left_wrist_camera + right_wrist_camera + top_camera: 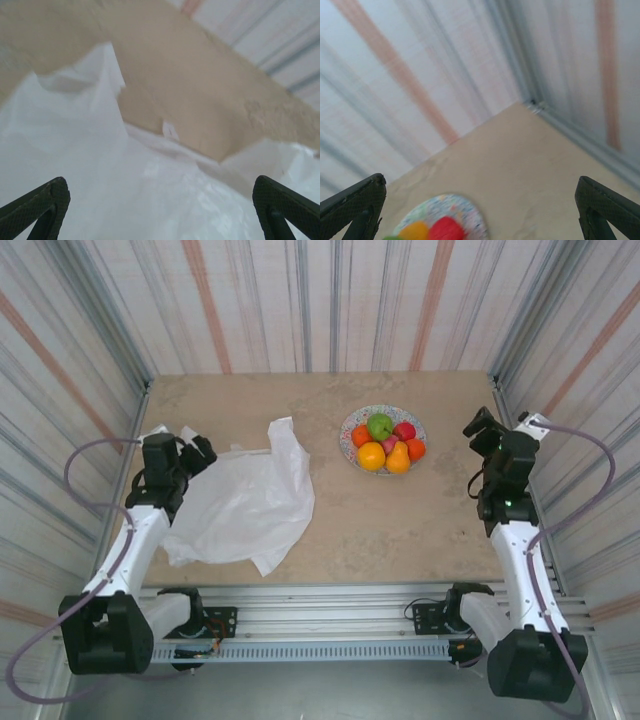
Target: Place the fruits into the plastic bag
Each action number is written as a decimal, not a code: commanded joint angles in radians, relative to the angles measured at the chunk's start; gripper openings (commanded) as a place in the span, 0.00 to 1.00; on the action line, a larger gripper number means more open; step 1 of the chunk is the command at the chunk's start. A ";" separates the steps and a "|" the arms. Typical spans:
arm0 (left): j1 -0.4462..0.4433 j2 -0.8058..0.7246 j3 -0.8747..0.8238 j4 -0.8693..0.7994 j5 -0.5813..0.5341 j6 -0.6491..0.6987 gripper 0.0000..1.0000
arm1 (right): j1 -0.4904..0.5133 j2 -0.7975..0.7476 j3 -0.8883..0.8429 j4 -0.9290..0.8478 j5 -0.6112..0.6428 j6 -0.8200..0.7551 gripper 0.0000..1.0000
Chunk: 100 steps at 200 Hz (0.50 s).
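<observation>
**No readable writing**

No text, label, brand, number or sign can be read on anything in view. The plastic bag (245,505) is plain white. In the left wrist view a small pale patch (170,131) at its edge is too blurred to tell whether it is a label. The plate (347,423) shows only coloured speckles, no characters.

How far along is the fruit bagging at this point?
Nothing done yet: all the fruits sit piled on the plate, and the plastic bag lies flat to its left. In hand: nothing; the left fingers hang open over the bag, the right fingers open near the plate. Left: every fruit.
</observation>
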 commanded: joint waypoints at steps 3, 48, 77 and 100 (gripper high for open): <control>0.022 0.053 0.108 -0.259 0.112 0.025 0.99 | 0.115 0.048 0.041 -0.121 -0.156 0.061 0.99; 0.128 0.109 0.164 -0.386 0.181 0.085 0.99 | 0.571 0.296 0.114 -0.076 -0.146 -0.043 0.99; 0.270 0.198 0.200 -0.438 0.224 0.076 0.99 | 0.746 0.530 0.221 -0.066 -0.182 -0.084 0.99; 0.359 0.288 0.241 -0.469 0.205 0.096 0.97 | 0.813 0.707 0.329 -0.086 -0.200 -0.103 0.99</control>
